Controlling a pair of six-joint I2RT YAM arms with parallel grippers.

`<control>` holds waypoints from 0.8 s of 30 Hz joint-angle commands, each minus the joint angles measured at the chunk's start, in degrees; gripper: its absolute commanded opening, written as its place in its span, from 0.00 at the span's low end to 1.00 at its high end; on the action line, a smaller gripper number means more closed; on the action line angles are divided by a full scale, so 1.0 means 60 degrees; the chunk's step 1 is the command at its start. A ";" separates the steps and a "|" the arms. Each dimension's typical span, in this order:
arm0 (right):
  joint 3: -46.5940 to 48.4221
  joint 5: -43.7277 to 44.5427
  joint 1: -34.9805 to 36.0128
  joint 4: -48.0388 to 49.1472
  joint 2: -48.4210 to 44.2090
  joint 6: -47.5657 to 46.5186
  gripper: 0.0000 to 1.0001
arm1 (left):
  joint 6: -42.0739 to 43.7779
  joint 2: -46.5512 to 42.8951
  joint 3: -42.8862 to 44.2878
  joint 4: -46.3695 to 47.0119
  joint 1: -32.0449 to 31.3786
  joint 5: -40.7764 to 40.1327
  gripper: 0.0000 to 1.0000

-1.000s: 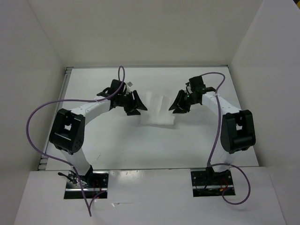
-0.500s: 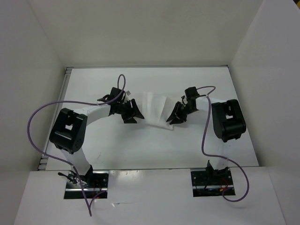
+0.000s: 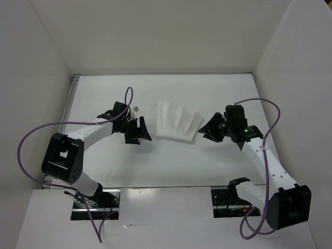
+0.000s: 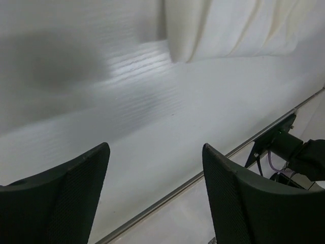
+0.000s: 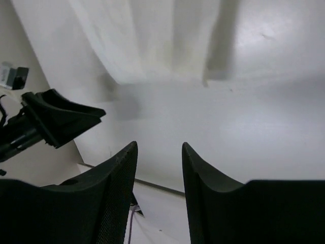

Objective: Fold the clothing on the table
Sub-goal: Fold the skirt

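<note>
The clothing (image 3: 175, 122) is a white creased piece lying flat at the middle of the table (image 3: 171, 161). My left gripper (image 3: 143, 132) hangs just left of it, open and empty, clear of the fabric. My right gripper (image 3: 205, 129) hangs just right of it, also open and empty. In the left wrist view the gripper (image 4: 155, 147) spreads over bare table, with the clothing (image 4: 228, 25) at the top. In the right wrist view the gripper (image 5: 160, 145) is over bare table too, the clothing (image 5: 152, 35) ahead of it.
Upright white walls (image 3: 31, 78) close in the table on three sides. Purple cables (image 3: 31, 140) loop from both arms. The arm bases (image 3: 96, 199) sit at the near edge. My left gripper (image 5: 56, 119) shows at the left of the right wrist view.
Both grippers have drawn back from the clothing and opened wider. The clothing has settled flat and spread. The right arm has swung outward and toward the near right.
</note>
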 commanded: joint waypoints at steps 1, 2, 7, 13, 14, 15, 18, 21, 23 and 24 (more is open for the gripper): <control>-0.0764 0.1313 0.0195 -0.0811 -0.1127 0.1695 0.46 | -0.0282 -0.0702 -0.0228 -0.0174 0.0092 -0.0536 0.81; -0.0764 0.1431 0.0282 -0.0814 -0.1424 0.1785 0.46 | -0.0285 -0.0703 -0.0229 -0.0174 0.0093 -0.0639 0.84; -0.1291 0.1329 0.0385 -0.0477 -0.2670 0.2108 0.53 | -0.0679 -0.1099 -0.0945 0.0642 0.1014 0.0365 0.90; -0.1291 0.2003 0.1045 -0.0476 -0.3549 0.2371 0.69 | -0.1002 -0.0923 -0.1474 0.1715 0.1543 0.1411 0.95; -0.1291 0.2148 0.1045 -0.0477 -0.3653 0.2371 0.71 | -0.1003 -0.0923 -0.1344 0.1715 0.1383 0.1295 0.97; -0.1291 0.2280 0.1045 -0.0578 -0.3741 0.2371 0.72 | -0.1104 -0.0923 -0.1342 0.1715 0.1382 0.1192 0.97; -0.1203 0.2384 0.1045 -0.0667 -0.3859 0.2371 0.73 | -0.1338 -0.1010 -0.1254 0.1715 0.1250 0.0885 0.97; -0.0956 0.2472 0.1045 -0.0667 -0.3743 0.2137 0.74 | -0.1530 -0.1347 -0.1357 0.1803 0.1250 0.0680 0.97; -0.0866 0.2472 0.1045 -0.0667 -0.3597 0.1991 0.74 | -0.1749 -0.1494 -0.1458 0.1803 0.1147 0.0548 0.95; -0.0779 0.2472 0.1045 -0.0667 -0.3465 0.1875 0.76 | -0.1750 -0.1639 -0.1460 0.1803 0.1147 0.0460 0.95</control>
